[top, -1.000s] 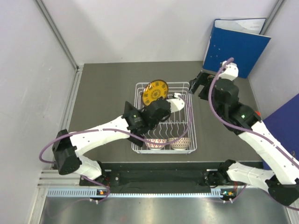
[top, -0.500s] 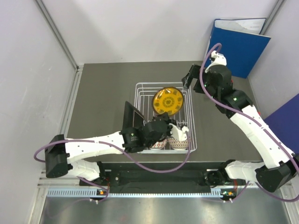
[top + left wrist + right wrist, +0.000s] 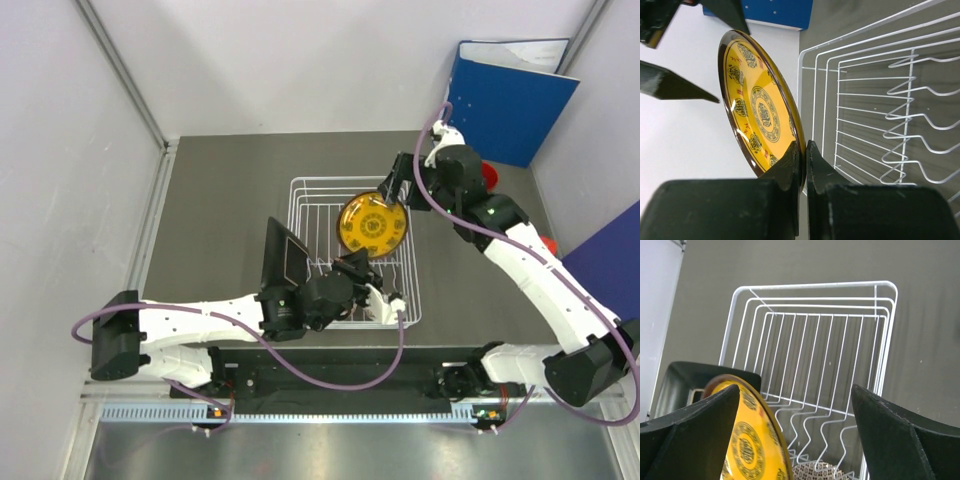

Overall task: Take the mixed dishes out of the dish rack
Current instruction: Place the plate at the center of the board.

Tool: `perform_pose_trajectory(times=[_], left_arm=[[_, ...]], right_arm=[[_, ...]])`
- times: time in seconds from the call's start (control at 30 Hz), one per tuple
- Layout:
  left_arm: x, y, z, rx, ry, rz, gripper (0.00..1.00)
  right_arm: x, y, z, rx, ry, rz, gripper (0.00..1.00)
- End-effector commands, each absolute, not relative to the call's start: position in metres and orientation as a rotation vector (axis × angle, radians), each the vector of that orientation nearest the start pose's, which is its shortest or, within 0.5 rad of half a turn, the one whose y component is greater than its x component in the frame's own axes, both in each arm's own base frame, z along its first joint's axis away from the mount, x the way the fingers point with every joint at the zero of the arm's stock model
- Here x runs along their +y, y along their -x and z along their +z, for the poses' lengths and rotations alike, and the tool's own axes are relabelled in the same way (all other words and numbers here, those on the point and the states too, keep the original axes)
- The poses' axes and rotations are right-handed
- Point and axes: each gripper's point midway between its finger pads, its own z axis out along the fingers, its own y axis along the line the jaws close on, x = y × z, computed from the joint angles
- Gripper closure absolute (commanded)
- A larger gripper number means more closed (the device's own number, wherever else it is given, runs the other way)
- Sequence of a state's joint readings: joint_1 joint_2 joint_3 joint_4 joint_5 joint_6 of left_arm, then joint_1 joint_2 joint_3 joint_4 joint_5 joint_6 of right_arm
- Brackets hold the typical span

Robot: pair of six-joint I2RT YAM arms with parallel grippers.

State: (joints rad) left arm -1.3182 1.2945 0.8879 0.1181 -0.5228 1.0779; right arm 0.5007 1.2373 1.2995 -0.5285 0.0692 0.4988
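One white wire dish rack (image 3: 404, 262) sits mid-table; one yellow plate (image 3: 372, 224) is held tilted above its far right part. One black square plate (image 3: 283, 256) stands tilted at the rack's left side. One patterned bowl (image 3: 821, 472) shows by its rim at the rack's near end; whether a second lies there I cannot tell, as the arm covers that end. One red mug (image 3: 488, 176) is on the table (image 3: 220, 200) right of the rack, mostly hidden by the right arm. One red cube (image 3: 546, 242) lies nearer on the right; one blue binder (image 3: 510, 95) stands at the far right.

The left gripper (image 3: 802, 155) has its jaws pressed together on the yellow plate's near rim, pinching it; the right gripper (image 3: 795, 390) has its jaws spread wide, one finger either side of the plate's far rim, apart from it and holding nothing.
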Motion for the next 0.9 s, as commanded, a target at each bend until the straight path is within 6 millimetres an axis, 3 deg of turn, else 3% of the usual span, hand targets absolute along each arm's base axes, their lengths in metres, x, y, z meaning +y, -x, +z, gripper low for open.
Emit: perform_pose_trajectory(times=[0.0,0.23,0.47,0.67,0.73,0.77,0.8,0.87], left_arm=[[-0.345,-0.217,0.278,0.960,-1.432,0.337,1.00],[-0.342,-0.217,0.280,0.975,-1.422,0.331,1.00],[-0.345,-0.214,0.281,0.970,-1.427,0.297,1.00],[-0.344,-0.214,0.284,0.972,-1.417,0.291,1.00],[-0.343,-0.213,0.285,0.974,-1.416,0.289,1.00],[-0.342,-0.214,0.285,0.976,-1.413,0.291,1.00],[-0.342,-0.214,0.285,0.976,-1.411,0.292,1.00],[-0.340,-0.215,0.285,0.983,-1.404,0.304,1.00]], right_arm=[[0.194,-0.324,0.305,2.037,-0.021,0.623,0.14],[0.195,-0.307,0.295,2.044,-0.003,0.678,0.29],[0.204,-0.296,0.292,2.046,0.080,0.745,0.66],[0.220,-0.290,0.280,2.086,0.157,0.825,0.69],[0.225,-0.288,0.277,2.086,0.182,0.858,0.78],[0.227,-0.288,0.275,2.092,0.185,0.868,0.93],[0.229,-0.287,0.274,2.095,0.189,0.877,1.00],[0.227,-0.288,0.273,2.095,0.181,0.872,1.00]])
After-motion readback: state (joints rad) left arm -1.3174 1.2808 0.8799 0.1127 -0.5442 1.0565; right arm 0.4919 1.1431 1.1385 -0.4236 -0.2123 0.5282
